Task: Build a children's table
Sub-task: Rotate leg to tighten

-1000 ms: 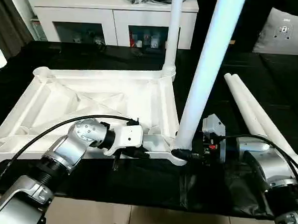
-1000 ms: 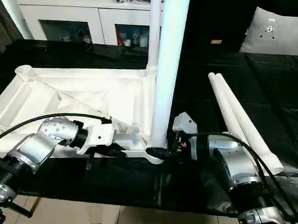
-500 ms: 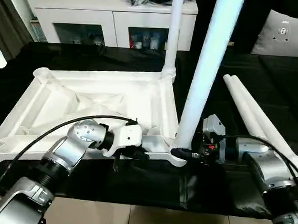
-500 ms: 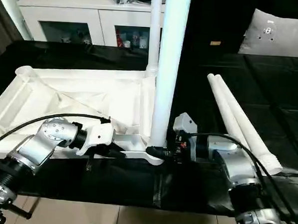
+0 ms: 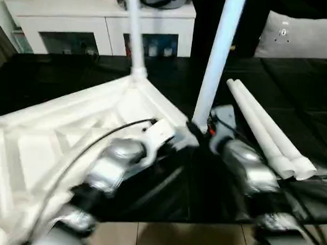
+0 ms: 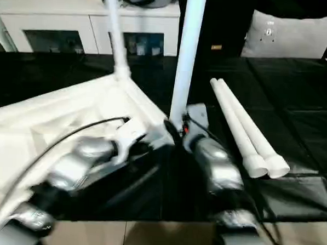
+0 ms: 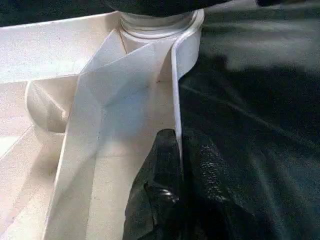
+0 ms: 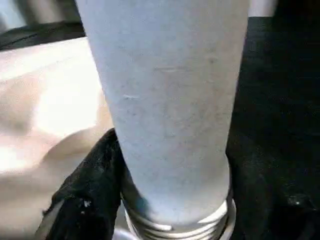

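Note:
The children's table top [image 5: 53, 133] lies upside down on the black mat, ribs up. One white leg [image 5: 132, 33] stands upright in its far corner socket. A second leg [image 5: 216, 54] stands in the corner nearest my grippers. My right gripper [image 5: 199, 127] is shut on the base of this leg, and its black fingers [image 8: 85, 195] hug the tube just above the threaded end. My left gripper [image 5: 179, 138] is shut on the table top's thin rim [image 7: 176, 100] next to that corner socket [image 7: 157, 22].
Two loose white legs [image 5: 262, 127] lie side by side on the black mat [image 5: 302, 86] to the right. A white cabinet [image 5: 97, 26] with dark glass doors stands behind. A grey cushion [image 5: 299, 36] sits at the back right. Tiled floor shows below the mat's near edge.
The table top has swung round with both upright legs, its gripped corner moving away from me and its far leg to the left. Both grippers kept their hold. The view has also shifted.

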`<state>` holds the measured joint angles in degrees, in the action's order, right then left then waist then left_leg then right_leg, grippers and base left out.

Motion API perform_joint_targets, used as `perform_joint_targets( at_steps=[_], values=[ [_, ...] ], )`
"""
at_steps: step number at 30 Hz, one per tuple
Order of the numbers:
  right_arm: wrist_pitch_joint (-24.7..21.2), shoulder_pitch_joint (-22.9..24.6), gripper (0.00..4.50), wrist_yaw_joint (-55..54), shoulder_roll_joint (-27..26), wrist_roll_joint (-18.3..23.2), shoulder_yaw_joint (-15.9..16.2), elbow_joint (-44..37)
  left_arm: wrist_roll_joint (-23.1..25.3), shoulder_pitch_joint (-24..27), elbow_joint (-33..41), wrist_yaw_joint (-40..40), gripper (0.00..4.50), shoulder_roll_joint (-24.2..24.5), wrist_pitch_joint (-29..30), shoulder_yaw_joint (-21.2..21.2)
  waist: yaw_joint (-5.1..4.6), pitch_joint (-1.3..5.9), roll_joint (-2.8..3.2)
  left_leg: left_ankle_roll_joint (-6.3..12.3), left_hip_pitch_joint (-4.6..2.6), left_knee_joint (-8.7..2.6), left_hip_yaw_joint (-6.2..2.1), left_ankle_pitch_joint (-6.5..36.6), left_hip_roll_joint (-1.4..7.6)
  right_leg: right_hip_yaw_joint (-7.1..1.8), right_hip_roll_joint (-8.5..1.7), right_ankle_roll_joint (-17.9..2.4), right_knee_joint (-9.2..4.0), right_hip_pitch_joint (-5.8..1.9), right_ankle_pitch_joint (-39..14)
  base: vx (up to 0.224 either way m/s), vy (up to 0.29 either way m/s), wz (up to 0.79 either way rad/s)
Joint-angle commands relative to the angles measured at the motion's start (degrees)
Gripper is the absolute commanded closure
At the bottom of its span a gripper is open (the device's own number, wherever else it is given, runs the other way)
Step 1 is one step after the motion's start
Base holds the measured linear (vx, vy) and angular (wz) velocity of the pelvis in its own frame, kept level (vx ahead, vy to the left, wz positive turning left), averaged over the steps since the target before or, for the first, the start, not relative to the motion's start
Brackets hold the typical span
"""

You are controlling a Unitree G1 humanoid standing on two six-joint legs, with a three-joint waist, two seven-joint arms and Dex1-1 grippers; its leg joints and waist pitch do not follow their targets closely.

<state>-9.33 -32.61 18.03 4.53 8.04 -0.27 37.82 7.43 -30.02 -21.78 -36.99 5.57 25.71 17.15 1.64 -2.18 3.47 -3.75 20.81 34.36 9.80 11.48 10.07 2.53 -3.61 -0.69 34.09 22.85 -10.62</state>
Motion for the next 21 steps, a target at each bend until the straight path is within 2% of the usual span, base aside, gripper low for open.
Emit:
perform_joint_targets(
  at_steps=[1,3,5,8,15,16,18,21],
  values=[
    [-0.39,1.31,1.5,-1.51,-3.17,0.25,0.85,5.06,-1.09,-2.18,2.2,0.96,4.5,-1.88,-2.78,1.47,0.17,2.98,-0.57,2.44,0.02,-4.45,-0.94,11.98,2.31,-2.02,-4.11,-10.52,-4.89,-2.31,-18.14,0.0,0.0,0.0],
    [0.34,1.37,1.15,-1.75,-3.2,0.04,0.62,4.98,-0.87,-2.25,2.15,1.07,4.5,-1.48,-2.76,1.44,0.26,3.15,-0.54,2.96,0.03,-4.42,-0.91,12.01,2.34,-1.97,-4.14,-11.03,-4.66,-2.46,-15.9,0.0,0.0,0.0],
    [2.52,2.28,1.06,0.44,-2.55,0.91,-0.79,3.1,0.12,-2.18,1.5,0.95,4.5,0.57,-3.36,1.19,0.42,3.31,-0.4,3.82,-0.01,-4.19,-0.8,10.71,2.35,-2.11,-4.22,-11.92,-4.48,-2.57,-12.71,0.0,0.0,0.0],
    [4.77,3.45,0.72,2.83,-0.65,0.56,-0.49,1.37,0.84,-2.46,-0.12,0.79,4.5,2.11,-4.71,0.38,0.5,3.44,-0.49,5.19,0.42,-3.97,-0.76,8.05,2.25,-1.9,-4.06,-12.99,-3.9,-2.9,-7.8,0.0,0.0,0.0],
    [7.93,7.25,0.17,12.62,5.44,2.48,-1.11,-4.86,0.49,-3.25,-3.2,-1.65,4.5,5.33,-8.56,0.04,0.67,3.46,-0.68,6.58,0.59,-3.82,-0.79,7.18,2.31,-1.78,-4.1,-13.15,-3.86,-3.16,-7.83,0.0,0.0,0.0],
    [8.54,8.24,0.08,16.93,8.18,3.48,-1.49,-6.83,0.2,-3.35,-3.87,-3.31,4.5,6.42,-10.11,0.45,0.66,3.52,-0.44,6.95,0.56,-3.71,-0.78,7.35,2.27,-1.74,-4.04,-13.28,-3.85,-3.17,-7.41,0.0,0.0,0.0],
    [8.98,9.22,0.01,23.14,12.42,4.12,-1.0,-8.94,-0.09,-3.15,-4.26,-6.77,4.5,8.01,-12.14,1.51,0.81,3.47,-0.57,7.63,0.57,-3.64,-0.74,7.32,2.29,-1.71,-4.02,-13.59,-3.88,-3.29,-6.86,0.0,0.0,0.0],
    [9.46,9.78,0.01,27.8,15.58,4.29,-0.25,-10.22,-0.07,-2.69,-4.18,-10.18,4.5,9.64,-14.11,2.86,0.98,3.44,-0.42,7.89,0.49,-3.59,-0.73,7.71,2.39,-1.72,-4.07,-13.93,-3.81,-3.14,-6.97,0.0,0.0,0.0]
  ],
)
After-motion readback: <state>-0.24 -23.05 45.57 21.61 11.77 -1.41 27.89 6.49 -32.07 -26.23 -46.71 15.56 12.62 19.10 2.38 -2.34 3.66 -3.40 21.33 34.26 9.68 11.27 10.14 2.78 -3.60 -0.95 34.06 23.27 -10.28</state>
